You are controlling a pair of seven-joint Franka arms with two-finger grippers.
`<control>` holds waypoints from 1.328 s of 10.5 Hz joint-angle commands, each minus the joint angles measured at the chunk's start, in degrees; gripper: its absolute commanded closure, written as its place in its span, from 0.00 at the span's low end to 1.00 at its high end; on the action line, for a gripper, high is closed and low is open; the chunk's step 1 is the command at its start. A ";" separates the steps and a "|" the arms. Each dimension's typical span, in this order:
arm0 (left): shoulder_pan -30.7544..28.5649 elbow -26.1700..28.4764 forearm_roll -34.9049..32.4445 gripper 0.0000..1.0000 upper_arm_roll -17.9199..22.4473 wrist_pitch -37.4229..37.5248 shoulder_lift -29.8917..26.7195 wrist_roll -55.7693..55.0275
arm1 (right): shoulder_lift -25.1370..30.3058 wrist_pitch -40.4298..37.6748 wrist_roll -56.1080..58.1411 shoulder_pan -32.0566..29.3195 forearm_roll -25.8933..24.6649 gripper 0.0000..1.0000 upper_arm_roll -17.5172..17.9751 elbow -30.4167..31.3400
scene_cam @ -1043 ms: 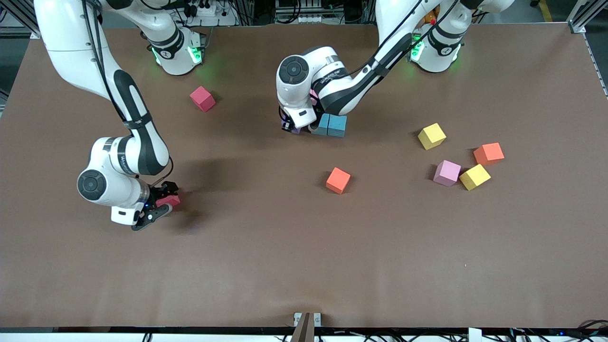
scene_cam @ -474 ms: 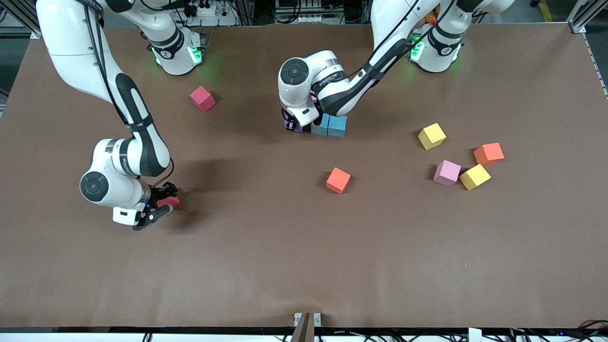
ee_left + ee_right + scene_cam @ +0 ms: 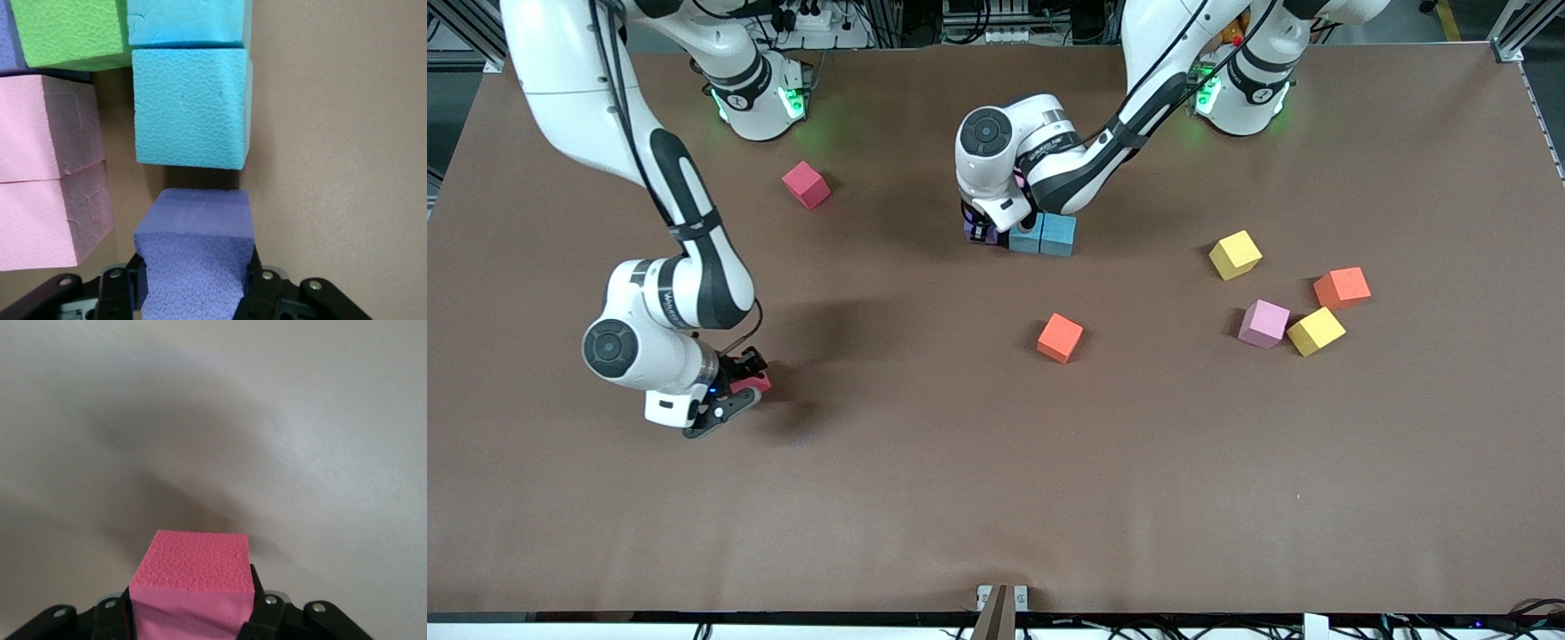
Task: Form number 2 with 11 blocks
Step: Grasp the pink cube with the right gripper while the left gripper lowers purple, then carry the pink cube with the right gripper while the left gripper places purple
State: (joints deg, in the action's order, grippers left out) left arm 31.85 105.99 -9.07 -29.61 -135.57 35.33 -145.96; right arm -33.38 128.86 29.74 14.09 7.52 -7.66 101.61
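Note:
My left gripper (image 3: pixel 985 233) (image 3: pixel 195 280) is shut on a purple block (image 3: pixel 193 253) (image 3: pixel 971 233), held low in line with two blue blocks (image 3: pixel 1043 234) (image 3: pixel 190 107), a small gap away. Beside them in the left wrist view lie a green block (image 3: pixel 70 30) and two pink blocks (image 3: pixel 47 127). Toward the right arm's end, my right gripper (image 3: pixel 734 396) (image 3: pixel 190 600) is closing on a red block (image 3: pixel 751 384) (image 3: pixel 190 577) at table level. Loose blocks: red (image 3: pixel 807 184), orange (image 3: pixel 1060 337), orange (image 3: pixel 1342 287), pink (image 3: pixel 1264 323).
Two yellow cubes (image 3: pixel 1235 254) (image 3: pixel 1315 331) lie among the loose blocks toward the left arm's end. The brown table (image 3: pixel 996 498) stretches bare toward the front camera. The left arm's wrist hides most of the built cluster in the front view.
My right gripper has begun closing on the red block and shifted slightly. The left gripper has carried the purple block closer to the blue blocks.

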 commanded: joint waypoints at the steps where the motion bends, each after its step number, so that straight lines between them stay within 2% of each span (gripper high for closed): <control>1: -0.30 2.90 -1.38 0.60 0.34 -1.10 -2.73 -1.96 | 2.43 -2.03 -6.78 4.09 0.13 1.00 0.02 0.08; 4: -0.65 6.49 -2.44 0.60 0.34 -5.47 -4.13 -2.75 | 4.89 -6.58 -12.07 6.65 0.13 1.00 0.63 -0.01; 6: -0.56 6.60 -2.44 0.60 0.34 -6.11 -4.22 -2.92 | 5.42 -7.04 -12.17 6.74 0.30 1.00 0.98 -0.01; 8: -0.38 6.77 -2.53 0.60 0.43 -6.81 -4.39 -4.59 | 6.66 -8.96 -12.78 7.00 5.47 1.00 1.42 -0.18; 14: -0.91 8.88 -2.53 0.60 0.52 -9.10 -4.31 -4.86 | 6.74 -9.94 -16.03 8.93 5.75 1.00 1.42 -0.45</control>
State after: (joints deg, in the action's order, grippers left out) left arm 31.26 113.08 -10.09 -29.12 -143.69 32.73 -148.82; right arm -27.56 119.91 15.46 22.22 12.37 -6.12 100.89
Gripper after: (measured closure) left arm 0.445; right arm 0.463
